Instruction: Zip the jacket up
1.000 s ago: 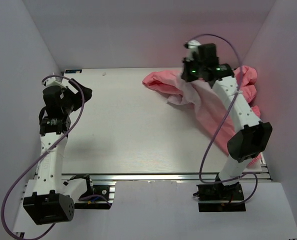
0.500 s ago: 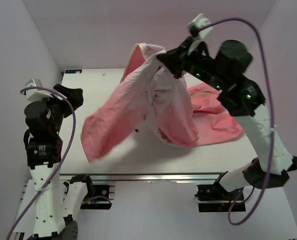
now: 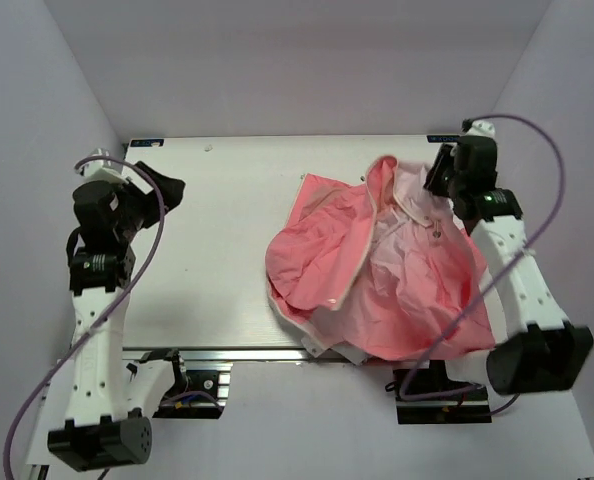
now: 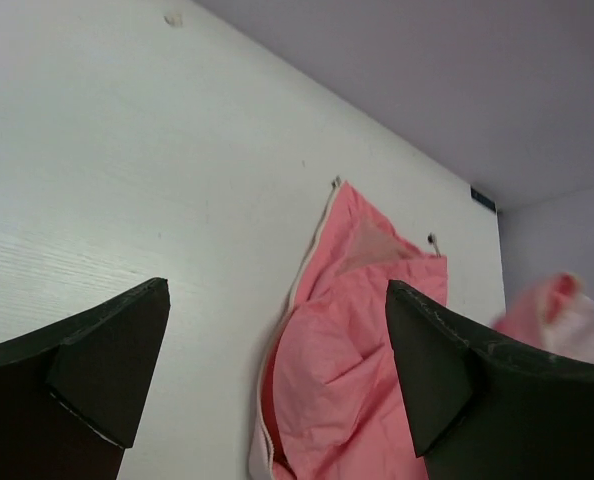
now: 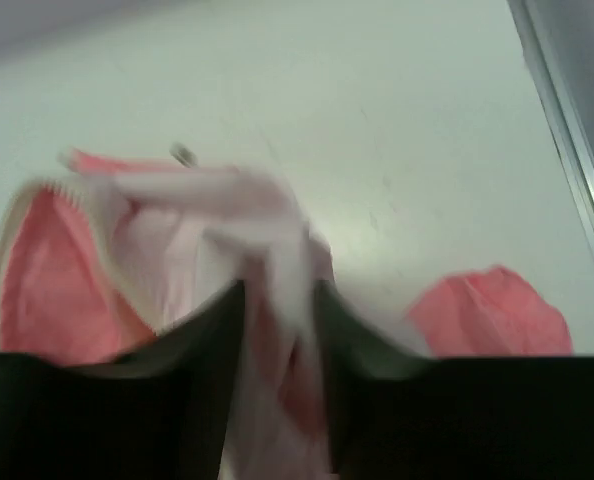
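Note:
The pink jacket (image 3: pixel 377 285) lies crumpled and spread on the right half of the white table (image 3: pixel 227 250), its pale lining and white zipper edge (image 3: pixel 362 258) showing. My right gripper (image 3: pixel 440 176) hovers at the jacket's far right corner. In the right wrist view its fingers (image 5: pixel 207 330) stand parted, with blurred pale fabric (image 5: pixel 277 300) running between them. My left gripper (image 3: pixel 163 186) hangs wide open over the far left of the table, well apart from the cloth. In the left wrist view the jacket (image 4: pixel 347 360) and its zipper edge (image 4: pixel 312 250) lie ahead of the open left gripper (image 4: pixel 277 290).
White enclosure walls close in the table on the left, back and right. An aluminium rail (image 3: pixel 277 352) runs along the near edge, and the jacket's hem hangs slightly over it. A small label (image 3: pixel 145 142) sits at the back left corner.
The right arm lifted the jacket from the back right corner, swung it high over the middle, then laid it down spread on the right half. Its jaws have parted. The left arm barely moved.

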You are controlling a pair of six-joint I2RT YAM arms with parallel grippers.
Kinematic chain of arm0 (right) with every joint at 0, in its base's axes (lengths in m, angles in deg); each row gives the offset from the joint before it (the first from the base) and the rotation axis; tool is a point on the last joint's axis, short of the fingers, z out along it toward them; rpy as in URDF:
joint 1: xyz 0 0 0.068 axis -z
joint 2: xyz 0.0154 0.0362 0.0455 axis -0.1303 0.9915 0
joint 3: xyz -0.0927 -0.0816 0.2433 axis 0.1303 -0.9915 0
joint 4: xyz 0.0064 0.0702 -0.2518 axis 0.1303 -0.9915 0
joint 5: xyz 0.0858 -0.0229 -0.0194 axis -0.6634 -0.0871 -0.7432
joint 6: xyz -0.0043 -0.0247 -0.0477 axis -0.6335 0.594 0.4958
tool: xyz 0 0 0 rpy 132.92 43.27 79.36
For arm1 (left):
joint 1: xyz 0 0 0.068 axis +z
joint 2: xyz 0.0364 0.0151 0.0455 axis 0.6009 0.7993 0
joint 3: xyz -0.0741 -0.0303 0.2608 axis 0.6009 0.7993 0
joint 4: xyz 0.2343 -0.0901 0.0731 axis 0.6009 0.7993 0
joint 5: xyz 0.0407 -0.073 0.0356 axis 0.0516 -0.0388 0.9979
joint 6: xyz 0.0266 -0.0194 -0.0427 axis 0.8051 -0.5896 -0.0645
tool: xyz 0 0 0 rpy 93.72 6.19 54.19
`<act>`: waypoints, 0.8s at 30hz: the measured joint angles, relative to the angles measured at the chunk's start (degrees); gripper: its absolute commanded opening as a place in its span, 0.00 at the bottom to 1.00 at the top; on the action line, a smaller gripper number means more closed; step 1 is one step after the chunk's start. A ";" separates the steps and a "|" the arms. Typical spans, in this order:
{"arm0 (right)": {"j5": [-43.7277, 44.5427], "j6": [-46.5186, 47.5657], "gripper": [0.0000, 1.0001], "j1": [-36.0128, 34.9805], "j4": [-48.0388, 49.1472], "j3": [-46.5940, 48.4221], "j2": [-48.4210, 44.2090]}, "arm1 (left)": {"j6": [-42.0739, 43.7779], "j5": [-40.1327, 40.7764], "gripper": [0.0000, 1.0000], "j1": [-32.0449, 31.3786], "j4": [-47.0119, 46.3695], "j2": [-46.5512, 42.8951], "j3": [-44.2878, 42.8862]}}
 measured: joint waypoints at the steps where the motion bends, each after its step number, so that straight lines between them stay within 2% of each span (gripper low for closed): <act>1: 0.11 -0.94 0.67 2.91 -0.83 -1.29 1.60 | 0.00 -1.53 0.98 0.00 -0.76 1.31 0.94; 2: -0.02 -1.77 0.82 3.91 -2.19 -2.86 3.87 | 0.13 -3.52 0.98 0.00 -1.86 2.93 1.90; 4: -1.07 -2.73 0.89 4.39 -4.72 -5.14 7.02 | 0.48 -6.62 0.98 -0.52 -3.43 6.71 3.32; 7: -3.34 -3.43 0.89 4.11 -7.04 -7.65 6.75 | 1.88 -6.69 0.98 -4.94 -4.52 13.38 3.67; 12: -5.33 -5.90 0.89 3.78 -7.39 -12.72 -3.17 | 6.97 -4.96 0.98 -21.40 -5.90 25.81 -1.36; 16: -4.24 -8.31 0.89 3.78 -10.97 -16.35 -12.11 | 12.24 -7.72 0.98 -28.41 -7.78 36.85 -10.62; 24: -3.30 -13.00 0.89 3.78 -20.92 -28.87 -24.48 | 23.04 -8.74 0.98 -38.69 -7.28 63.30 -39.78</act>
